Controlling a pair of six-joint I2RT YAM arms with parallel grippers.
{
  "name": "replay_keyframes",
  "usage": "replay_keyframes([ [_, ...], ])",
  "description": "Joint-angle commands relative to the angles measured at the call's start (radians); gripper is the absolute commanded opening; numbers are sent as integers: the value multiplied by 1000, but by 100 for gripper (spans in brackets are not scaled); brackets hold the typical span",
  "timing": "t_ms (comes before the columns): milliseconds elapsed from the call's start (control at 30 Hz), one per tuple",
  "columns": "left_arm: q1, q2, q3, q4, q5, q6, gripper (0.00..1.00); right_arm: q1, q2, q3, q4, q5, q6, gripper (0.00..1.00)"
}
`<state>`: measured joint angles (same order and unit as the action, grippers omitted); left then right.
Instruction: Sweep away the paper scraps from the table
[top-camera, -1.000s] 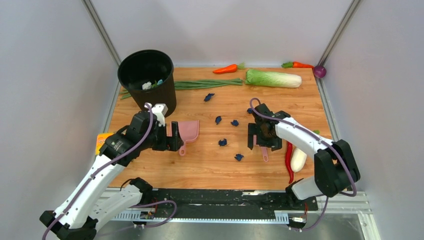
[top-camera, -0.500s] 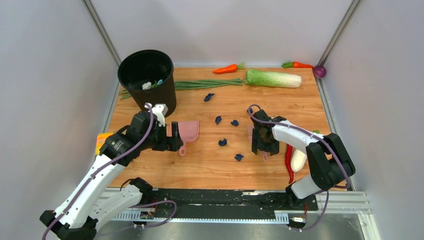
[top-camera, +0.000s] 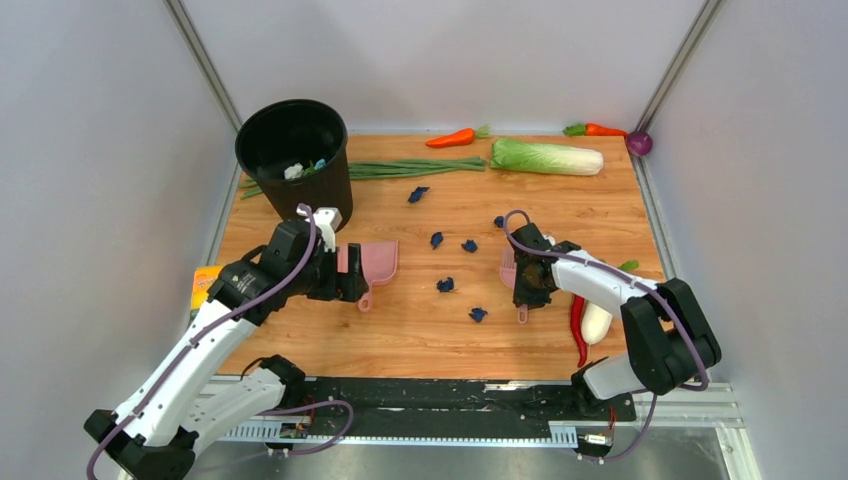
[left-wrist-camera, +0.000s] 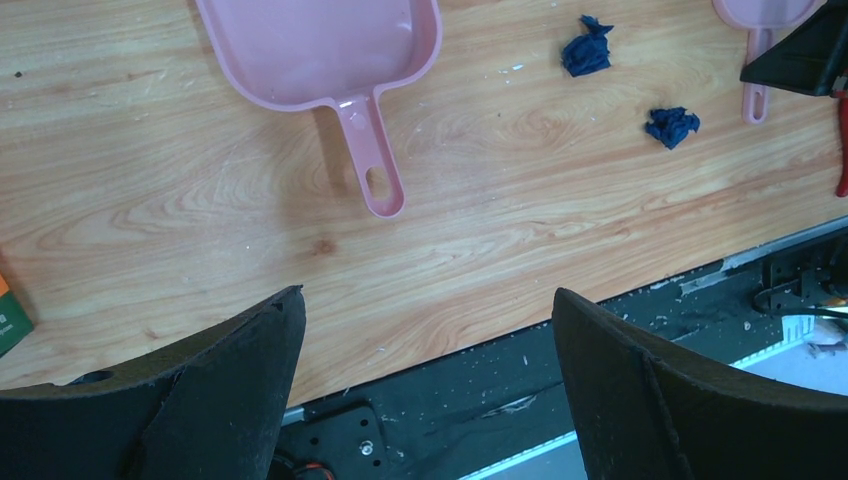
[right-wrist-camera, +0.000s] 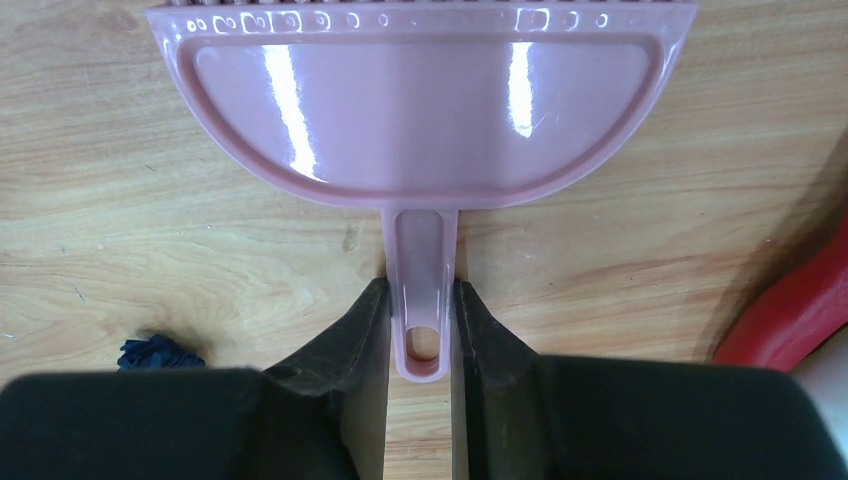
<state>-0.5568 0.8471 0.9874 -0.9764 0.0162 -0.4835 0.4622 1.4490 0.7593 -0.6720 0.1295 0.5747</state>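
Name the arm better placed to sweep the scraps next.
Right. The right gripper is shut on the brush handle, with scraps lying close by. The left gripper is open, short of the dustpan, holding nothing.

My right gripper (right-wrist-camera: 420, 305) black; brush (right-wrist-camera: 420, 120) glossy pink, dustpan (left-wrist-camera: 320, 45) pink; paper scraps (left-wrist-camera: 586, 58) navy; surface (left-wrist-camera: 180, 200) light-brown wood grain.

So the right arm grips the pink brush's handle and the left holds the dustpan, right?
No: the left wrist view shows the left gripper open, the dustpan lying free on the table. The right gripper does grip the pink brush handle.
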Motion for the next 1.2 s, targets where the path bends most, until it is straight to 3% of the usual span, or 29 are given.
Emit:
replay_keyframes([
  [0, -3, 7, 37, 13, 19, 20, 100, -2, -7, -15, 13, -2, 10, 6],
  [133, -3, 24, 60, 19, 45, 25, 100, -2, -16, 66, -78, 16, 7, 0],
  [600, -3, 162, 304, 125, 246, -59, 97, 70, -105, 449, -343, 7, -33, 0],
  [900, -3, 342, 539, 183, 318, -90, 95, 292, -115, 745, -336, -53, -72, 0],
  [1167, -2, 405, 632, 133, 274, -53, 94, 481, -55, 910, -317, -24, -87, 0],
])
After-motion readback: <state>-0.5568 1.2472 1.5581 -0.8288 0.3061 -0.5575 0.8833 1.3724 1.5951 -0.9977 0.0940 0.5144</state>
